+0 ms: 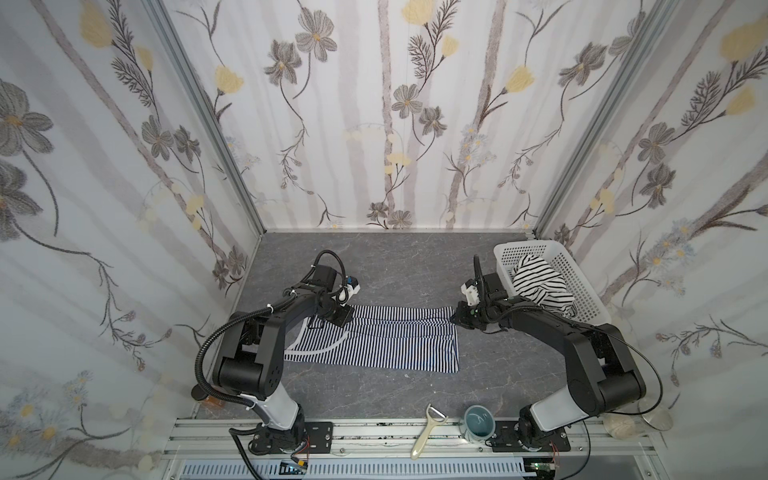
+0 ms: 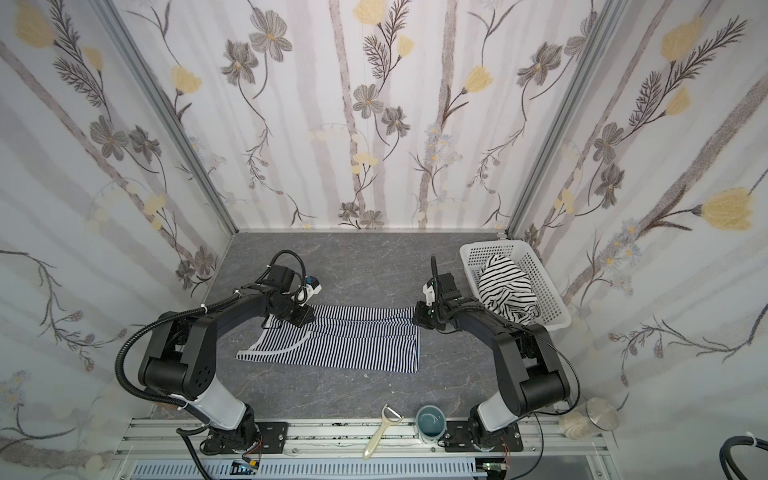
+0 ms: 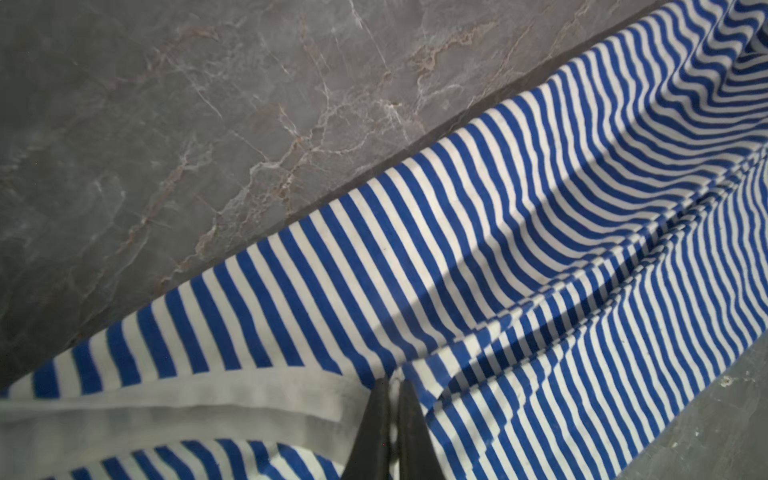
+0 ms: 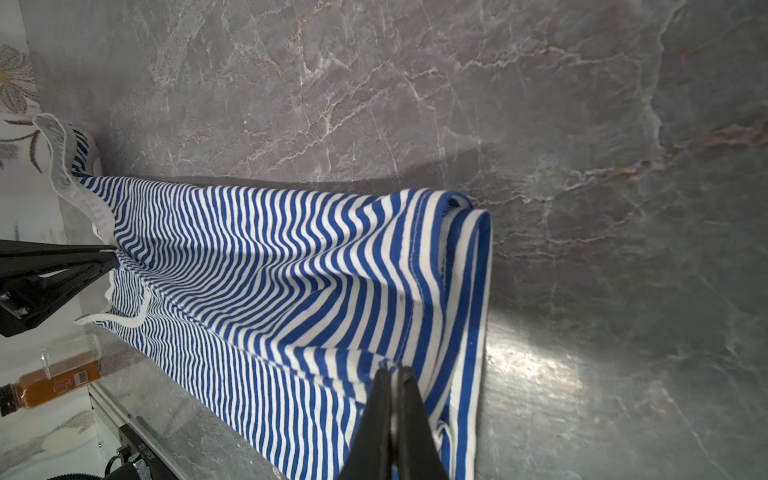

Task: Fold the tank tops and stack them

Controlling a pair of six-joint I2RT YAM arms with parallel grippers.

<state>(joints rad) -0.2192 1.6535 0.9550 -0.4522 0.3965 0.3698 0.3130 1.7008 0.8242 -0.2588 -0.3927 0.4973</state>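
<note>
The left end effector (image 3: 392,384) is pinched shut on the navy-striped tank top (image 1: 374,345) beside its white trim (image 3: 232,399) — the right end effector (image 4: 394,372) is clamped on the hem end. The top lies stretched between them on the grey surface (image 1: 415,274); the black-striped tank top (image 1: 540,282) sits crumpled in the white basket (image 1: 582,286).

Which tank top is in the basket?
The white top with wide black stripes, bunched in the white basket. The fine navy-striped top lies spread on the table.
</note>
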